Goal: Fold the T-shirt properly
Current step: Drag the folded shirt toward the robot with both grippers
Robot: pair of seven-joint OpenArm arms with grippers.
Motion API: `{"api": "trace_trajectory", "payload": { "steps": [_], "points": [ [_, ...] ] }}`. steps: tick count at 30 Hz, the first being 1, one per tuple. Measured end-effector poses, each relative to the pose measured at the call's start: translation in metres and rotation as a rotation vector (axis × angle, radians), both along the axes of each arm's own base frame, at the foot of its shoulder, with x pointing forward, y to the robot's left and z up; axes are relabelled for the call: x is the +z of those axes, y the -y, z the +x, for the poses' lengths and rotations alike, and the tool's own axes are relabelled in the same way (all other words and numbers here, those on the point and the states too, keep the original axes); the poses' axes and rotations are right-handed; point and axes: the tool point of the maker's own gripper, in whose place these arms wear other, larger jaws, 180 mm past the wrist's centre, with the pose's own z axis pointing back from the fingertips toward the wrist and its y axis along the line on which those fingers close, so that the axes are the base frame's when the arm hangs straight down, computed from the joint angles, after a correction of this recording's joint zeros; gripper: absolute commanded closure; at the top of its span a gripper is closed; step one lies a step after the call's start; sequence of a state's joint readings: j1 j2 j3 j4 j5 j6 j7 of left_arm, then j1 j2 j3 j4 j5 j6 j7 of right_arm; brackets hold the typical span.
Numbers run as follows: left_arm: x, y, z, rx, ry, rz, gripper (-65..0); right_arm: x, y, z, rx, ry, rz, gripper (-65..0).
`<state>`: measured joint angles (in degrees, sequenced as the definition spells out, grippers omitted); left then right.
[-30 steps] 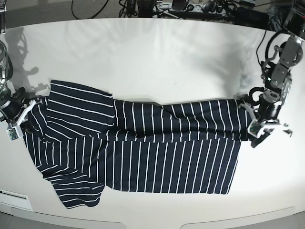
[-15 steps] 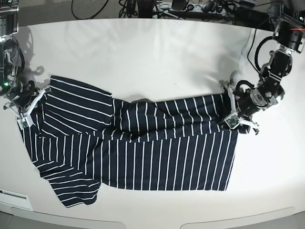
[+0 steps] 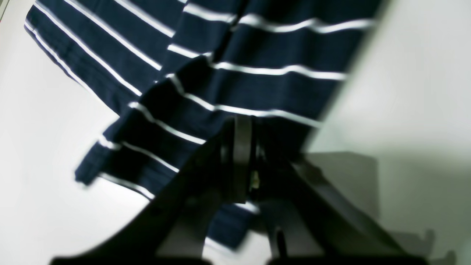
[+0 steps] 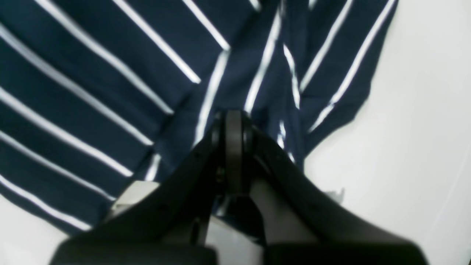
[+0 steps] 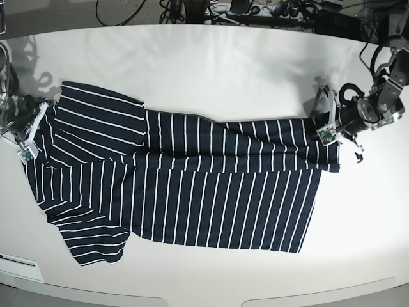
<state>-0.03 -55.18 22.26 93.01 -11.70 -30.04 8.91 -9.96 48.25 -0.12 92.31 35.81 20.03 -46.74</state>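
The T-shirt (image 5: pixel 185 192) lies spread across the white table (image 5: pixel 211 77), its upper edge folded over. The left gripper (image 5: pixel 329 131) at 3 o'clock and the right gripper (image 5: pixel 30 134) at 9 o'clock each pinch cloth. Best to lift both evenly, keeping the fold taut.

T-shirt (image 5: pixel 192 185) pulled flatter, both claws shifted upward (outward)

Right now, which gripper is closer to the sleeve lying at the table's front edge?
Right. The right gripper grips the T-shirt at the shoulder. The left gripper grips the hem corner at the opposite end.
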Motion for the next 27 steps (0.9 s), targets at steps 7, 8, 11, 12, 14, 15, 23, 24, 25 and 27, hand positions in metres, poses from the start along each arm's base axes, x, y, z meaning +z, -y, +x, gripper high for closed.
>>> {"api": "trace_trajectory", "payload": {
  "steps": [7, 8, 11, 12, 14, 15, 23, 24, 25, 27],
  "points": [
    [-0.008, 0.008, -0.03, -0.038, -0.05, 0.024, 0.0, -0.02, 0.002, -0.03, -0.012, -0.06, -0.002, 0.0],
    [-0.005, 0.008, -0.027, -0.028, -0.026, 0.028, 0.0, -0.019, 0.003, -0.031, -0.01, -0.057, -0.012, 0.0],
    [0.011, 0.015, -0.015, -0.015, 0.056, 0.02, 0.0, -0.012, 0.005, -0.031, -0.009, -0.052, -0.026, 0.0],
    [0.016, 0.018, -0.013, -0.018, 0.078, 0.017, 0.0, -0.007, 0.003, -0.028, -0.008, -0.035, -0.023, 0.0],
    [0.021, 0.018, -0.01, -0.048, 0.123, 0.063, 0.0, 0.009, 0.003, -0.018, -0.005, 0.017, -0.028, 0.0],
    [0.02, 0.017, -0.009, -0.057, 0.132, 0.081, 0.0, 0.018, 0.003, -0.012, -0.004, 0.049, -0.03, 0.0],
    [0.043, 0.014, 0.02, 0.029, 0.255, 0.053, 0.0, 0.061, -0.027, 0.021, 0.069, 0.279, 0.072, 0.0],
    [0.042, 0.016, 0.021, 0.041, 0.244, 0.029, 0.0, 0.056, -0.029, 0.02, 0.055, 0.279, 0.092, 0.0],
    [0.037, 0.015, 0.021, 0.051, 0.237, 0.023, 0.0, 0.049, -0.032, 0.017, 0.059, 0.267, 0.108, 0.0],
    [0.019, 0.013, 0.018, 0.064, 0.178, 0.017, 0.0, 0.035, -0.036, 0.012, 0.047, 0.245, 0.126, 0.0]
  ]
}}
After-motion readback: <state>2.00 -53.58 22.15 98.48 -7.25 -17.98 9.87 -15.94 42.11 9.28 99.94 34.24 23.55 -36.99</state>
